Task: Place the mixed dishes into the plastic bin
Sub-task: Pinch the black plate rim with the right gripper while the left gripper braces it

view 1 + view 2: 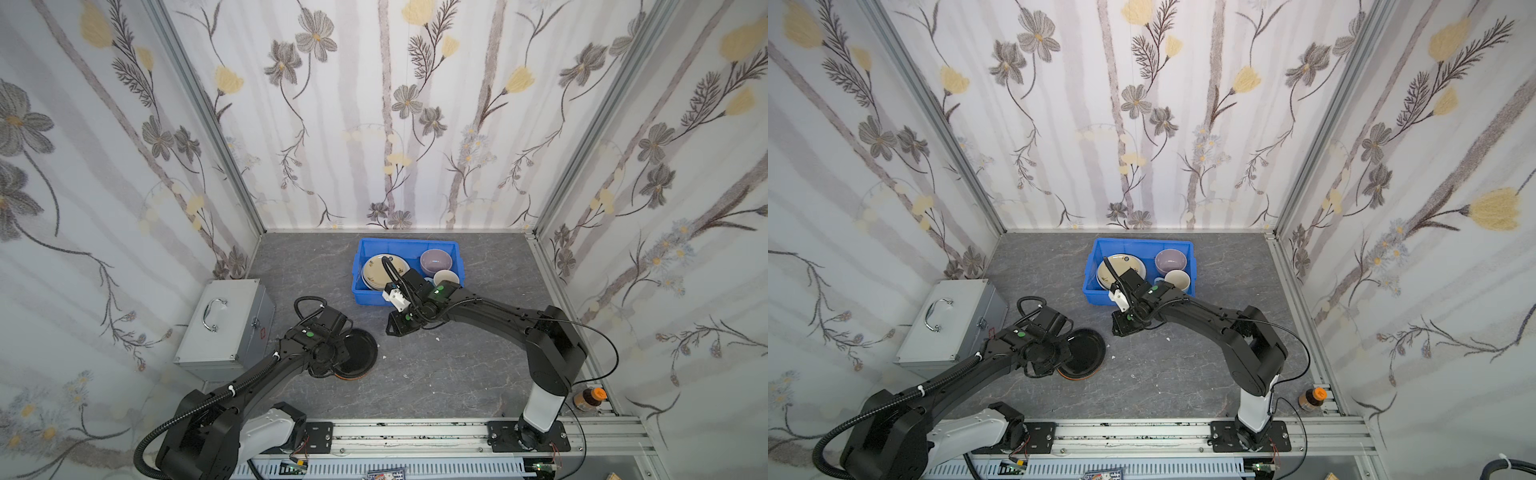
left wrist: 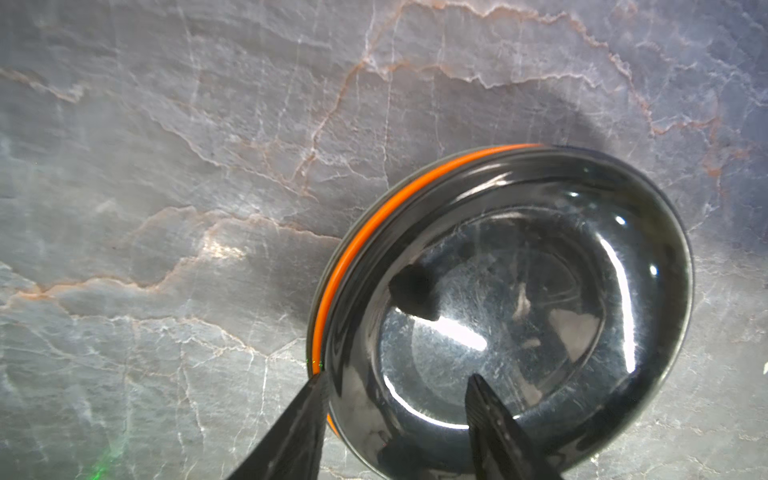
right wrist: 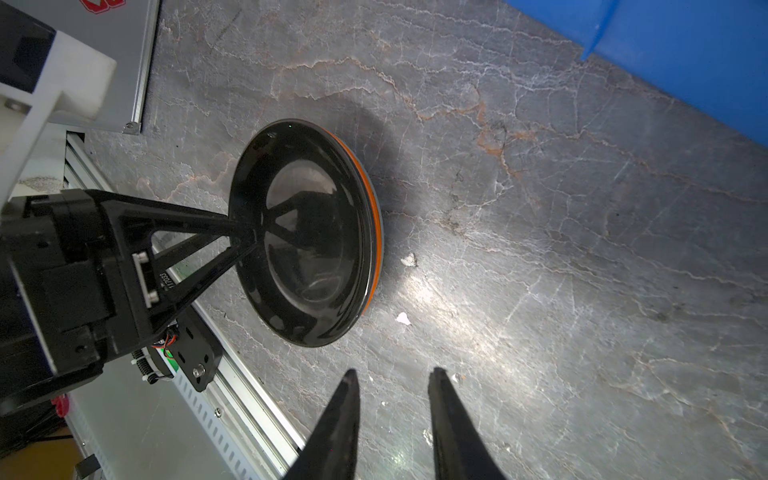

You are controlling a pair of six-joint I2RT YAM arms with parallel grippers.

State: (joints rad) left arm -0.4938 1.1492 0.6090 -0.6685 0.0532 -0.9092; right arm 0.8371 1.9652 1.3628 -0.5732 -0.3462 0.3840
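While the silver case [image 1: 226, 328] sits at far left, the left hand [image 2: 397, 376] is down at the black plate [image 1: 359, 351] just beside it. Its fingers are apart, one outside the rim, one over the well. That plate lies on an orange plate [image 2: 353, 253] on the worktop [image 1: 436, 365]. The hand's mount reads number 117033 [image 3: 165, 280]. Further right, the right hand [image 3: 394, 371] hangs over bare stone, fingers apart, gripping nothing, its wrist crossing the blue bin [image 1: 368, 297]. Inside are the cream plate [image 1: 376, 268], lilac bowl [image 1: 435, 261] and pale mug [image 1: 446, 277]. Far right stands an orange-capped bottle [image 1: 587, 398].
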